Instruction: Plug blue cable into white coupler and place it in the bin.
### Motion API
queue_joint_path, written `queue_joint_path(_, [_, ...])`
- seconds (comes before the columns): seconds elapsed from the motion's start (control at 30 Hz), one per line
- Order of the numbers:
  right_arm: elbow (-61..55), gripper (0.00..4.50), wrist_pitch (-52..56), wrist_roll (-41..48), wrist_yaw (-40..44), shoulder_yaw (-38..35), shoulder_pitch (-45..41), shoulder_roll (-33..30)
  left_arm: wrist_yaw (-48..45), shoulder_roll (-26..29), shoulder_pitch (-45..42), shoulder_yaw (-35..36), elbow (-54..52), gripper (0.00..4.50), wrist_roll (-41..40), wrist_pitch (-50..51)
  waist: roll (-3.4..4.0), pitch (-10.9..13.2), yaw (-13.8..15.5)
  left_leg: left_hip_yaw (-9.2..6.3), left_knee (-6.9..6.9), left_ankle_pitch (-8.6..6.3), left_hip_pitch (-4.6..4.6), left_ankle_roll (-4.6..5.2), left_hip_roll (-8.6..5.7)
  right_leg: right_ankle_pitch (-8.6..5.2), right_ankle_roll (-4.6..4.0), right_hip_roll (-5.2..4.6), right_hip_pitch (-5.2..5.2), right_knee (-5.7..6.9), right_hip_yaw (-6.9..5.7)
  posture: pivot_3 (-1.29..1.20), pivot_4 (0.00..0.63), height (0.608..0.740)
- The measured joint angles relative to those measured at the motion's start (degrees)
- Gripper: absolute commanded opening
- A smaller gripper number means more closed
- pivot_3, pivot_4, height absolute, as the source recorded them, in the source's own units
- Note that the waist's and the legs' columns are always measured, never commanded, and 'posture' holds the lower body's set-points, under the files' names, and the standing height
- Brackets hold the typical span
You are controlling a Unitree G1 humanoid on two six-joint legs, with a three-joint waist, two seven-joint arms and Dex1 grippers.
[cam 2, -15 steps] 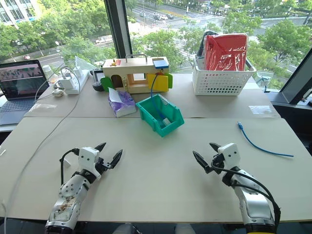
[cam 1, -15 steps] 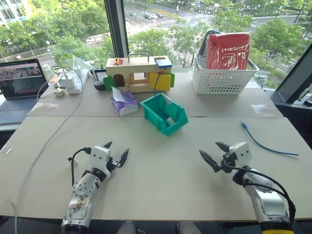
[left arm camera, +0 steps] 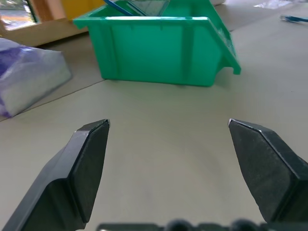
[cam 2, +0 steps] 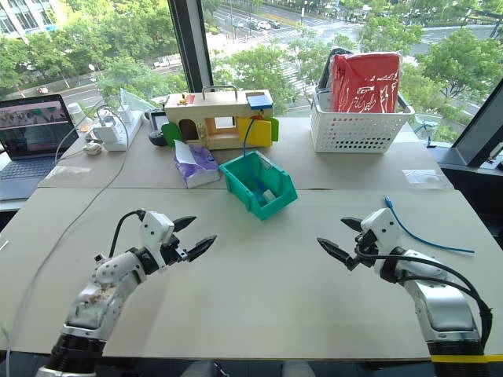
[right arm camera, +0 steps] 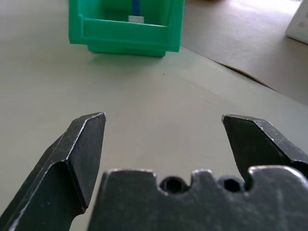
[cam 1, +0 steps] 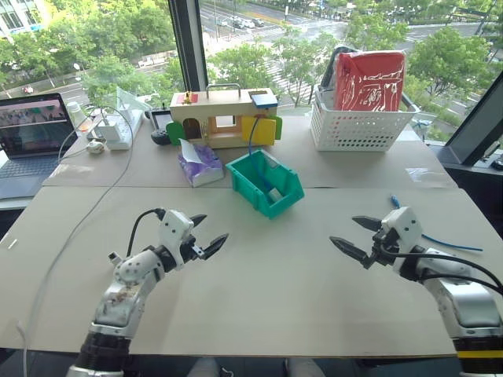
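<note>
From the head views we see the teal bin (cam 1: 266,183) standing near the middle of the tabletop (cam 1: 259,290), its lower front lip turned toward our right side. A blue cable (cam 2: 250,161) runs from the top of the wooden box (cam 1: 222,116) behind it down into the bin, where a small white coupler (cam 2: 269,194) lies on the floor of the bin at the cable's lower end. A second blue cable (cam 1: 432,232) lies loose on the tabletop by our right arm. Our left gripper (cam 1: 207,234) hovers over the bare tabletop, jaws spread wide and holding nothing; our right gripper (cam 1: 356,236) does likewise, well apart from it, jaws wide and empty. A purple tissue pack (cam 1: 199,163) sits just left of the bin, a white lattice basket (cam 1: 357,126) farther back on the right, and a laptop (cam 1: 33,133) at the far left. In the left wrist view we look between two wide-set fingers (left arm camera: 84,163) at the bin's side wall (left arm camera: 159,50). In the right wrist view the open fingers (right arm camera: 79,151) frame the bin's low front (right arm camera: 125,33), with the white coupler (right arm camera: 135,19) and a strip of blue cable inside.
</note>
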Motion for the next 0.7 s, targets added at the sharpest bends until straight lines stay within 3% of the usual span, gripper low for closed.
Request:
queue_joint_path(0.07, [2.1, 4.47, 1.1, -2.8, -2.7, -1.0, -1.7, -2.2, -5.5, 3.4, -3.5, -0.3, -3.5, 4.22, -5.3, 7.0, -0.05, 0.0, 0.0, 0.00, 0.03, 0.00, 0.01, 0.00, 0.00, -0.02, 0.04, -0.01, 0.02, -0.04, -0.01, 0.00, 0.150, 0.740])
queue_joint_path(0.23, [15.8, 4.47, 1.7, -6.9, -12.9, -5.7, -9.6, -2.3, -9.2, 4.4, -7.4, -1.1, -7.1, 4.22, -12.0, 16.9, -0.09, 0.1, -0.2, 0.00, 0.01, 0.01, -0.02, 0.00, -0.02, 0.03, -0.03, -0.01, -0.03, -0.02, 0.00, 0.00, 0.150, 0.740])
queue_joint_path(0.4, [27.6, 4.47, 2.5, -8.6, -14.3, -5.4, -16.8, -2.4, -10.0, 4.5, -9.9, -1.3, -9.0, 4.22, -14.6, 20.6, -0.11, 0.1, -0.7, 0.00, -0.01, 0.00, -0.01, 0.02, -0.01, 0.22, -0.37, -0.01, 0.00, -0.05, 0.00, 0.00, 0.150, 0.740])
queue_joint_path(0.53, [43.9, 4.47, -0.4, -11.6, -14.6, -3.0, -24.8, -1.2, -9.8, 4.5, -10.6, -1.4, -9.6, 4.22, -14.7, 20.9, -0.11, 0.2, -1.2, 0.01, 0.00, 0.00, -0.01, 0.01, -0.02, 0.23, -0.39, -0.01, 0.00, -0.06, 0.00, 0.00, 0.150, 0.740])
queue_joint_path(0.7, [62.0, 3.01, -9.1, -15.1, -15.1, -1.3, -32.3, -1.1, -8.3, 4.6, -9.3, -1.3, -9.6, 4.22, -11.8, 18.2, -0.06, 0.3, -1.5, 0.01, -0.02, 0.00, -0.01, 0.01, -0.02, 0.24, -0.40, -0.02, 0.01, -0.11, 0.00, 0.00, 0.150, 0.740])
